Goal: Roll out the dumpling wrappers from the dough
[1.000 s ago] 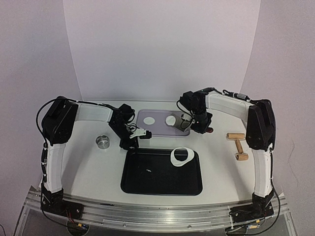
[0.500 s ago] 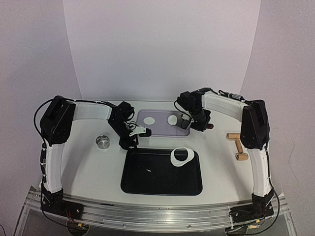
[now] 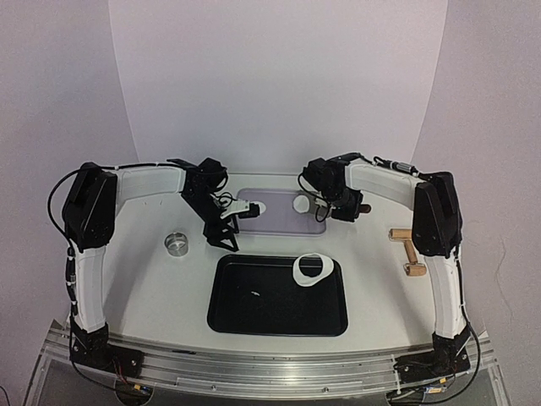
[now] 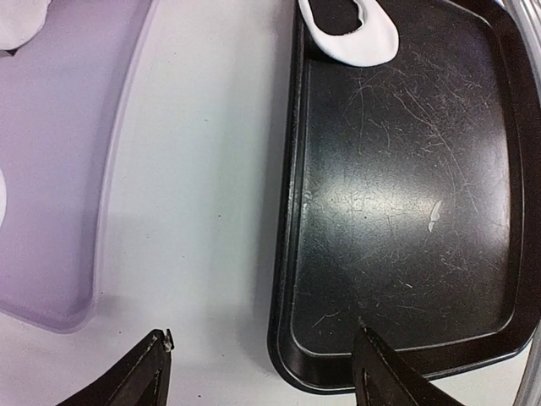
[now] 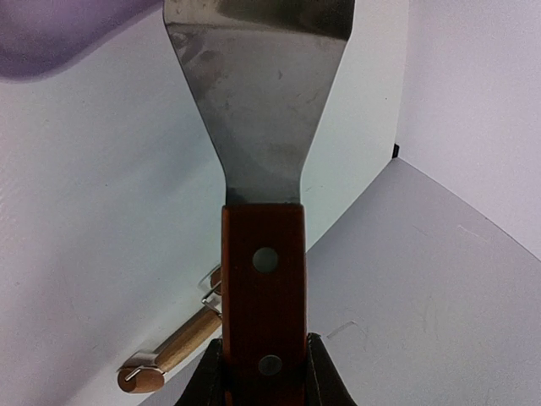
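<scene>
Two dumpling wrappers lie on the purple mat (image 3: 279, 222): one (image 3: 257, 207) at its left, one (image 3: 300, 203) at its right. My left gripper (image 3: 230, 228) hovers at the mat's near left corner, over the gap between mat and tray. In the left wrist view it (image 4: 262, 340) is open with nothing between its fingers, and the right wrapper (image 4: 21, 21) shows at top left. My right gripper (image 3: 345, 208) is shut on a spatula's wooden handle (image 5: 262, 296). The steel blade (image 5: 258, 85) points at the mat's right edge.
A black tray (image 3: 254, 313) lies in front of the mat, with a white dough ring (image 3: 311, 269) in its far right corner. A small steel ring (image 3: 177, 244) stands at the left. A wooden roller (image 3: 409, 250) lies at the right.
My left gripper has opened wide and risen almost straight up. My right gripper has shifted slightly back and right with the spatula, and the right wrapper now lies a little further right.
</scene>
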Motion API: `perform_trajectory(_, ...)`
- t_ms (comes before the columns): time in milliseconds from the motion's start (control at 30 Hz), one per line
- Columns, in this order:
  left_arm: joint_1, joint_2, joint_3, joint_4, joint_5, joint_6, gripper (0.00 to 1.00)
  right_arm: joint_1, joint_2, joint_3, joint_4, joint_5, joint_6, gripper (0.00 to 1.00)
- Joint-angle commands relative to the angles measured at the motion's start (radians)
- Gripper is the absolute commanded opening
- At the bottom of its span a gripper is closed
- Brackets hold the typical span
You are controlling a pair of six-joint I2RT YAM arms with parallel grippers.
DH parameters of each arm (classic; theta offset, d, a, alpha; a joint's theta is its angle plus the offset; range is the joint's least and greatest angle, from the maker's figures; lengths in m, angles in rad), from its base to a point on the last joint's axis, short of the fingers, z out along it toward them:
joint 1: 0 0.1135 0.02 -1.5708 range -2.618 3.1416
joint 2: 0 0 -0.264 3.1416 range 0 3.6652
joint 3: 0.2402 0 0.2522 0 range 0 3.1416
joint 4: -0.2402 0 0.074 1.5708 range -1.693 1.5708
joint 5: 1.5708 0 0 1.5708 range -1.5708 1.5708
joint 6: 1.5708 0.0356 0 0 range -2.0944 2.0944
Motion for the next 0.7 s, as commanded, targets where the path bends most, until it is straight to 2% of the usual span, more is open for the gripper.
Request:
perform_trajectory(0,0.006,-0.065,0.04,-0.033,0.034,-0.007,0.73,0.008,-0.001,-0.031,0.069,0.151,-0.079,0.0)
perform_trajectory(400,0.009,-0.075,0.031,-0.05,0.062,0.008,0.73,0.024,-0.014,-0.099,0.168,0.244,-0.217,0.0)
perform_trajectory(667,0.013,-0.079,0.025,-0.057,0.068,0.017,0.73,0.047,-0.059,-0.133,0.176,0.172,-0.211,0.0)
